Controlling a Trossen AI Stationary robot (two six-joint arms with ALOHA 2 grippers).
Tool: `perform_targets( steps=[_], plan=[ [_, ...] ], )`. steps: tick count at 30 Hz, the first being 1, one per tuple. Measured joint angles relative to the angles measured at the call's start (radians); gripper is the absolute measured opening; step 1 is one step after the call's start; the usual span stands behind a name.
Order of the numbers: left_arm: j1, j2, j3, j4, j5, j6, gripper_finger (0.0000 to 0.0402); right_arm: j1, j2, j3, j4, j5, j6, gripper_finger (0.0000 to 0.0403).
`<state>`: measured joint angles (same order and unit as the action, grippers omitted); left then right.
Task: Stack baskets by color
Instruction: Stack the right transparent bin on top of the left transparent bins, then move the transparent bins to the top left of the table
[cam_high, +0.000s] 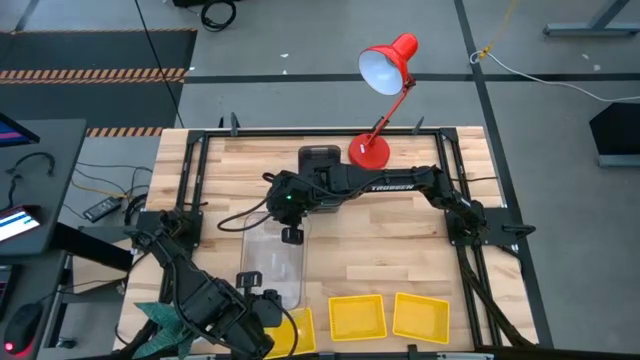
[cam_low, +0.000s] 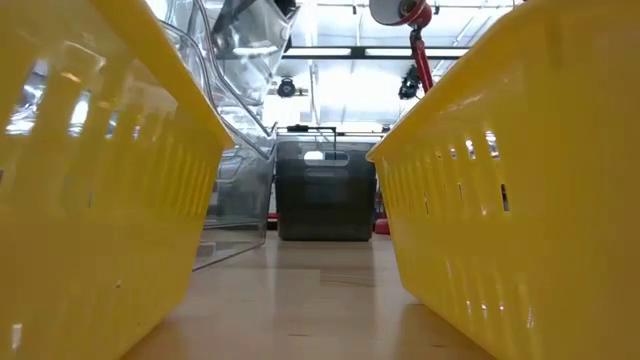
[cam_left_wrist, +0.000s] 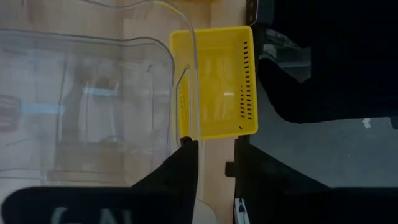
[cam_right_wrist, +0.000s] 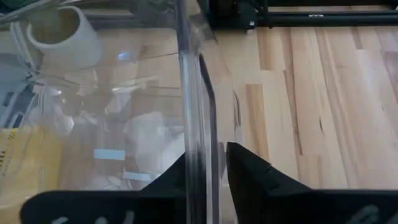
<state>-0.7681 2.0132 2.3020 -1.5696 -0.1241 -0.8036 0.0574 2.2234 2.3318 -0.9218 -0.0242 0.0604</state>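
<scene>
Pincers straddle opposite rims of clear basket; three yellow baskets nearby.

Clear baskets mid-table, three yellow baskets in front, grey basket behind.

hidden: left yellow basket partly under left arm | cut off: dark grey basket behind right arm
</scene>
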Motion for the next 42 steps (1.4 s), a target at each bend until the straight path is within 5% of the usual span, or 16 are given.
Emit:
perform_targets(
  steps=[20,30,42],
  plan=[
    [0.02,-0.007,0.0,-0.001,-0.033,0.038,0.0108,-0.038,-0.001,-0.03,-0.041,-0.029,0.045,0.0086],
    [0.019,-0.007,0.0,-0.001,-0.087,0.041,0.0127,-0.086,-0.002,-0.167,0.091,-0.157,0.055,0.0148],
    [0.026,-0.007,0.0,-0.001,-0.167,0.114,0.0143,-0.191,-0.053,-0.142,-0.042,-0.183,-0.026,0.0221]
  ],
)
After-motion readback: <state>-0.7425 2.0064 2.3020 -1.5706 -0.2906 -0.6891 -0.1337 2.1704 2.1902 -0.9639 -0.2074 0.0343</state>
